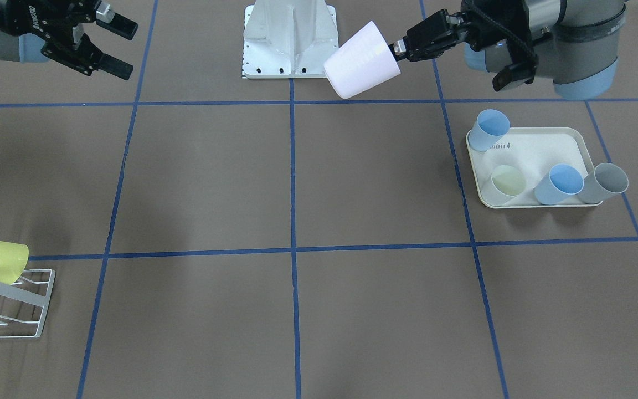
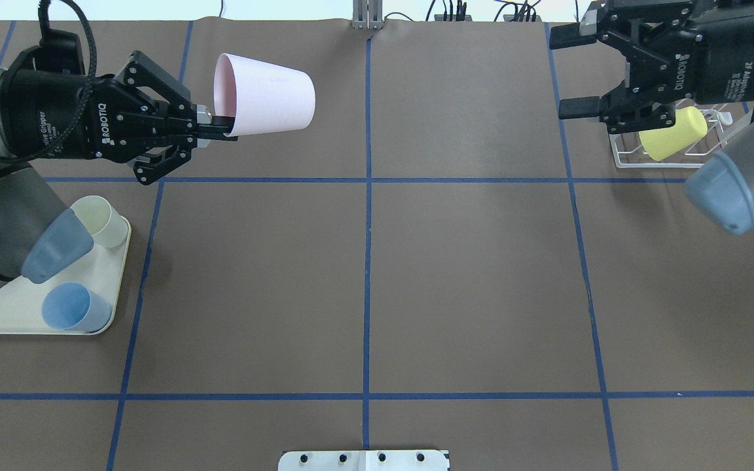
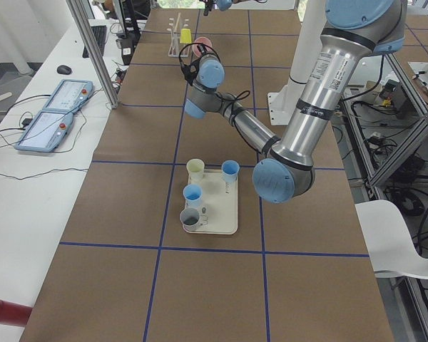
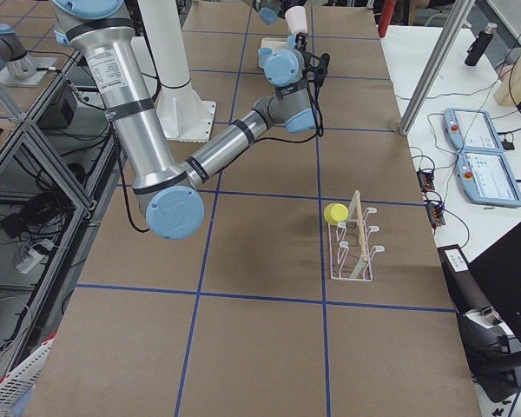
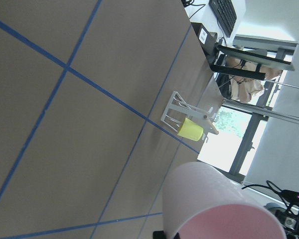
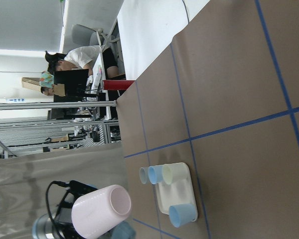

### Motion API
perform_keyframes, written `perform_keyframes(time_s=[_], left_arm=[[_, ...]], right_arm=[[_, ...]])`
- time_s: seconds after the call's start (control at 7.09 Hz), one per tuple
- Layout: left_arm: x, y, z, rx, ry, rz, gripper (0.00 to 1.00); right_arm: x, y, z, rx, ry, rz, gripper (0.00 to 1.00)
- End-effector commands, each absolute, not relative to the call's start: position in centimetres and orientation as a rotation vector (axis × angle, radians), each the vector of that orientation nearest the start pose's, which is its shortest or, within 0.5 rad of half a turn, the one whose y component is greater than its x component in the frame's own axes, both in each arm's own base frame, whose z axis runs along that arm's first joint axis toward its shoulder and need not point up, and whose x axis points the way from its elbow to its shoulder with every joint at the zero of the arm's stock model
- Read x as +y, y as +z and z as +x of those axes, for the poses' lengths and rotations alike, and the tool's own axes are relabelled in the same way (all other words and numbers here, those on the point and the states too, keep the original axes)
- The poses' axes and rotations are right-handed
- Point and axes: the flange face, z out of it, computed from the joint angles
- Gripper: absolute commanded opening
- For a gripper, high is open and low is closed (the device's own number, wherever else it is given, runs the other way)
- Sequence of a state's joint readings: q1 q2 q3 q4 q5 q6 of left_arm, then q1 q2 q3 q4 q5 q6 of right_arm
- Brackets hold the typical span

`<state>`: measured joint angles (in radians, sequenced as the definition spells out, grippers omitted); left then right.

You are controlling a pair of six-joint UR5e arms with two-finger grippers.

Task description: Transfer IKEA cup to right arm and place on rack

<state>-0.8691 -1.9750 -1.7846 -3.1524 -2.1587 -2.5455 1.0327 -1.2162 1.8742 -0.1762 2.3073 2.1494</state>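
Pink cup [image 2: 266,95], held sideways above the table: we see the left gripper [image 2: 222,128] pinching its rim. We find the right gripper [image 2: 568,72] spread wide near the rack [image 4: 356,241] (one yellow cup [image 2: 671,134] hangs there)

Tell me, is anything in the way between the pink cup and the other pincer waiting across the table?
Nothing visible. The left pincer holds the pink cup in the air, and only table surface lies between it and the open right pincer. A yellow cup already hangs on the rack beyond.
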Motion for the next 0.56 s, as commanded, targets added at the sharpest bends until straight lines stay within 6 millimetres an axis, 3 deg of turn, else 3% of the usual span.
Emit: perform_keyframes(time_s=[0.0, 0.28, 0.42], left_arm=[[-41.0, 19.4, 27.7, 2.249, -0.534, -0.613, 0.0], [-39.7, 17.1, 29.6, 2.305, -0.54, -0.743, 0.0], [-39.5, 16.7, 29.3, 2.327, -0.536, -0.811, 0.0]], right_arm=[[-42.1, 19.3, -21.7, -2.138, 0.349, -0.055, 1.0], [-39.4, 19.1, -25.4, -2.315, 0.343, -0.1, 1.0], [-38.6, 19.1, -26.4, -2.344, 0.329, -0.12, 1.0]])
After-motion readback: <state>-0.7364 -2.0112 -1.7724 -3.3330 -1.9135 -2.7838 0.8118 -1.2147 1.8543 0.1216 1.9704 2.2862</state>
